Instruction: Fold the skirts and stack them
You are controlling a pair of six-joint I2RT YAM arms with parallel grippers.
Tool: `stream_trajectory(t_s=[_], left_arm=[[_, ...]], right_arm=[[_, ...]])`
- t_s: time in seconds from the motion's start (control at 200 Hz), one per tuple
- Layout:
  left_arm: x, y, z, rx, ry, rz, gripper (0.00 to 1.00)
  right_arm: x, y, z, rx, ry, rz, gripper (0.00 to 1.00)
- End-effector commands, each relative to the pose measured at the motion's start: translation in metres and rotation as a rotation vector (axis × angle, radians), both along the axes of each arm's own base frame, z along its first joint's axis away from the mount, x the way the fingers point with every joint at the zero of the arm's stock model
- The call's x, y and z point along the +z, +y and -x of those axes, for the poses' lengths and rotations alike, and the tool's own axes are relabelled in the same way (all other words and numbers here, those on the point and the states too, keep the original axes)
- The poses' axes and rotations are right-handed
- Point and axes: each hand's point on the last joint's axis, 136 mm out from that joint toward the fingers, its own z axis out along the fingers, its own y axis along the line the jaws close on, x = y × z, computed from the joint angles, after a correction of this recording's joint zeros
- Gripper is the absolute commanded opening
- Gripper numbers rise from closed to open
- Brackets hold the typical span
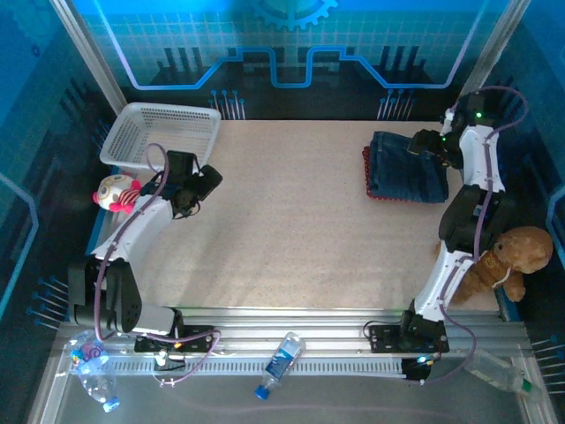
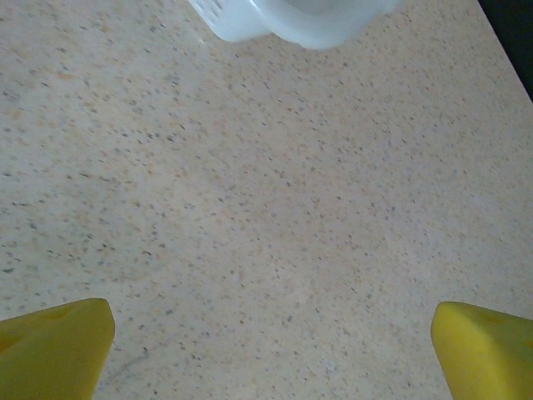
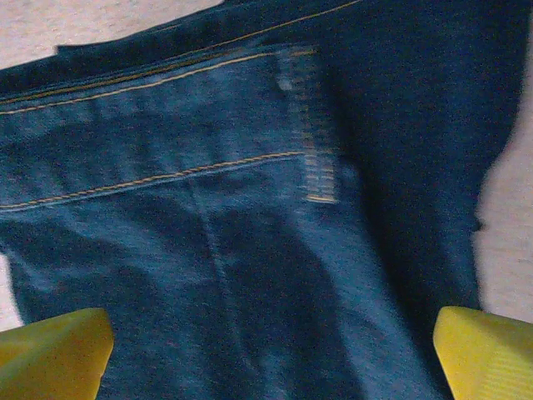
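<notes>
- Right arm reaches far forward, wrist bent down over the folded stack of skirts (image 1: 402, 177) at the far right of the table (image 1: 291, 212); right gripper (image 3: 266, 350) is spread wide above the top denim skirt (image 3: 208, 250), pinching nothing
- Left arm stretches forward beside the basket (image 1: 159, 132); left gripper (image 2: 266, 350) is spread wide over bare table

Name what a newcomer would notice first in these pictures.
The dark blue folded skirts stacked at the far right stand out most, with the right gripper open over them. A white mesh basket sits in the far left corner, and a brown teddy bear sits at the near right edge.
</notes>
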Motion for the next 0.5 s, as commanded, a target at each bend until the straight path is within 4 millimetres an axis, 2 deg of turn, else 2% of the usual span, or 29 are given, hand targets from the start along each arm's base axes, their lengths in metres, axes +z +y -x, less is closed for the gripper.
stream_trajectory(t_s=[0.0, 0.075, 0.16, 0.225, 0.31, 0.325, 0.37, 0.38, 0.385, 0.39, 0.435, 0.495], left_arm=[[0.001, 0.023, 0.011, 0.037, 0.006, -0.075, 0.99], [0.001, 0.037, 0.021, 0.076, 0.004, -0.093, 0.99], [-0.001, 0.054, 0.038, 0.124, 0.003, -0.119, 0.99], [-0.002, 0.067, 0.053, 0.159, 0.0, -0.156, 0.99], [-0.006, 0.089, 0.075, 0.218, 0.006, -0.258, 0.99], [-0.007, 0.094, 0.079, 0.231, 0.009, -0.277, 0.99], [-0.008, 0.106, 0.091, 0.265, 0.01, -0.332, 0.99], [-0.009, 0.108, 0.094, 0.271, 0.012, -0.345, 0.99], [-0.009, 0.109, 0.095, 0.272, 0.009, -0.351, 0.99], [-0.009, 0.11, 0.096, 0.274, 0.008, -0.356, 0.99], [-0.011, 0.118, 0.104, 0.289, -0.002, -0.403, 0.99], [-0.013, 0.126, 0.113, 0.296, -0.022, -0.456, 0.99]], right_arm=[[-0.035, 0.014, -0.02, 0.007, 0.02, -0.107, 1.0], [-0.054, -0.009, -0.025, -0.045, 0.067, -0.008, 1.0], [-0.05, -0.021, -0.03, -0.066, 0.062, 0.071, 1.0], [-0.032, -0.016, -0.033, -0.053, 0.009, 0.091, 1.0], [0.008, -0.005, -0.031, -0.034, -0.102, 0.17, 1.0], [0.01, -0.002, -0.03, -0.034, -0.111, 0.189, 1.0], [0.036, 0.004, -0.021, -0.047, -0.176, 0.241, 1.0], [0.036, 0.008, -0.018, -0.046, -0.18, 0.243, 1.0], [0.043, 0.008, -0.018, -0.05, -0.198, 0.25, 1.0], [0.039, 0.009, -0.015, -0.049, -0.19, 0.248, 1.0], [0.06, 0.021, -0.002, -0.058, -0.272, 0.264, 1.0], [0.076, 0.037, 0.016, -0.053, -0.357, 0.263, 1.0]])
